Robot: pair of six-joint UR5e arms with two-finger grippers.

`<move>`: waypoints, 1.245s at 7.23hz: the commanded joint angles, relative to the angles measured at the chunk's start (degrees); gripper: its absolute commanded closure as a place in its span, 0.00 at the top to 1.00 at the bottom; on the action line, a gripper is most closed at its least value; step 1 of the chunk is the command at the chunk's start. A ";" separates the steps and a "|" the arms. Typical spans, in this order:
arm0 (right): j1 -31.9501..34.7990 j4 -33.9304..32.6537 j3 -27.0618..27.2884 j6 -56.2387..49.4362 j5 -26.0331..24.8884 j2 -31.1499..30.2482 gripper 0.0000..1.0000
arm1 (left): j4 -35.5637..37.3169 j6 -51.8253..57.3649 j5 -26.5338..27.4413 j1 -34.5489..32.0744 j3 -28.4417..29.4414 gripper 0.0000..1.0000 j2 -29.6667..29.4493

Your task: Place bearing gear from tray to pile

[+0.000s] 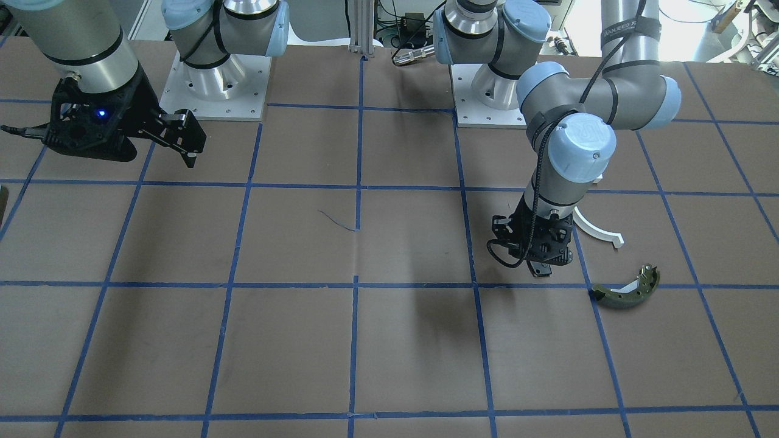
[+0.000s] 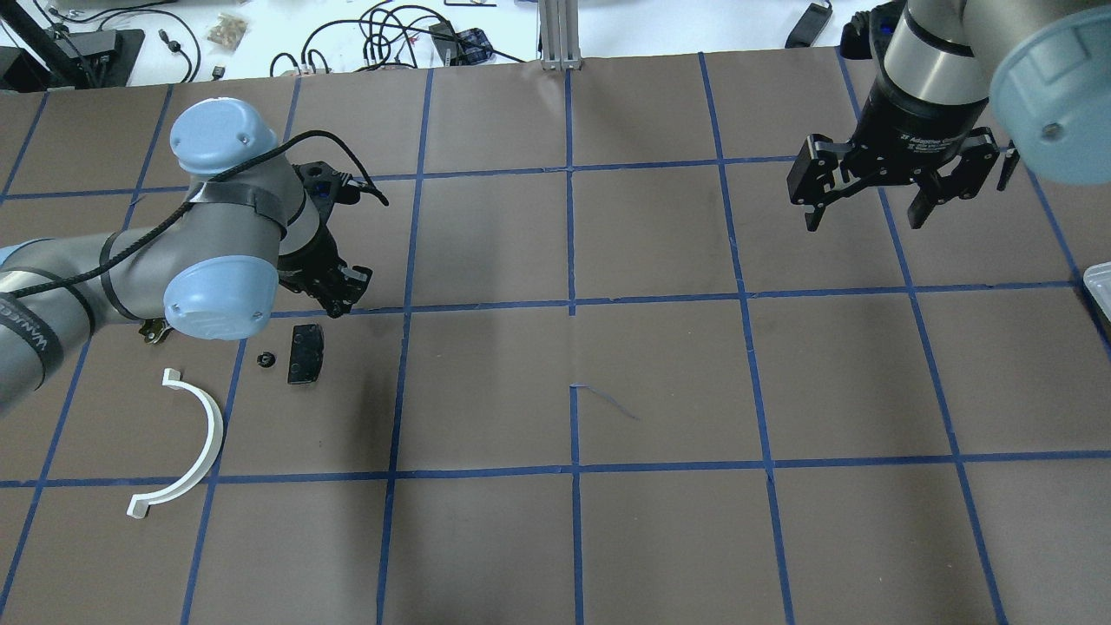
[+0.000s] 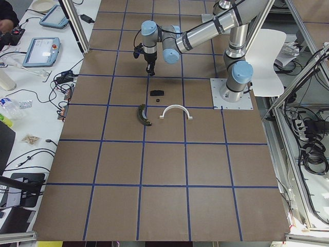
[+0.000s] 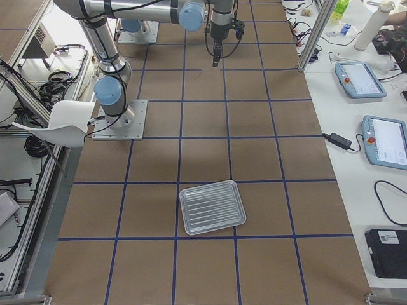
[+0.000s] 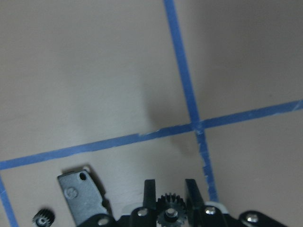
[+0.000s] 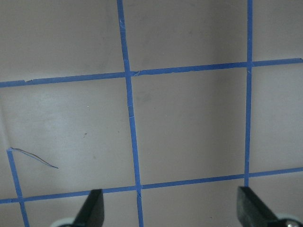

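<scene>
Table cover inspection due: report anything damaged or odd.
A thin dark curved mark lies on the brown table covering near centre, beside a gap in the blue tape line; scratch or thread, cannot tell.

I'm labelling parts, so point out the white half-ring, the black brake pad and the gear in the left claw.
white half-ring (image 2: pixel 213 431), overhead view, middle of arc.
black brake pad (image 2: pixel 305 353), overhead view, centre of face.
gear (image 5: pixel 169 213), left wrist view, its hub.

Brown table top (image 2: pixel 660 365), gridded into squares with blue tape (image 2: pixel 570 260). Short dark scratch (image 2: pixel 608 401) near centre. Beyond far edge: white bench (image 2: pixel 512 22), black cables (image 2: pixel 391 30), aluminium post (image 2: pixel 560 35). Along one side, teach pendants (image 3: pixel 42 51) on white counter. White chair (image 3: pixel 270 62) behind. Even bright light, soft shadows.
</scene>
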 commanded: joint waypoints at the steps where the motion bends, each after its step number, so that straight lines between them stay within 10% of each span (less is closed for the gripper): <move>1: 0.07 -0.34 -0.02 0.02 0.05 -0.06 1.00 | 0.00 1.00 2.99 2.78 -3.85 0.11 3.81; 9: 0.15 0.27 0.42 0.02 0.05 0.20 1.00 | 3.51 9.01 -0.15 17.21 -12.22 0.00 1.99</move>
